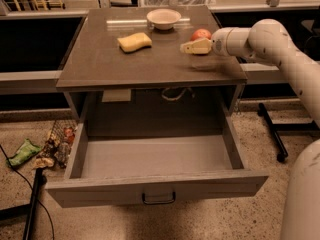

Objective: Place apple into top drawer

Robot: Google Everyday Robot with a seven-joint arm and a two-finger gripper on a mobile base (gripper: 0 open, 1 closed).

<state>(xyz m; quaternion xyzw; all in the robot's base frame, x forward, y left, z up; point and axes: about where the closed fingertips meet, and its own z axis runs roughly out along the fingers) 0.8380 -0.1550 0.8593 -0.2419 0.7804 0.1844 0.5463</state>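
Note:
The apple [201, 33] is red-orange and sits on the tabletop [100, 59] at its back right. My gripper [192, 47] reaches in from the right, low over the tabletop, directly in front of the apple and partly covering it. I cannot tell whether it touches the apple. The top drawer [155, 188] is pulled fully out below the tabletop. Its grey inside [155, 156] holds nothing, and its dark handle [159, 199] faces the front.
A yellow sponge [134, 42] lies mid-table and a pale bowl [163, 18] stands at the back edge. Litter [56, 145] and a green packet [22, 152] lie on the floor at left, beside a black cable. A dark stand leg [272, 131] is at right.

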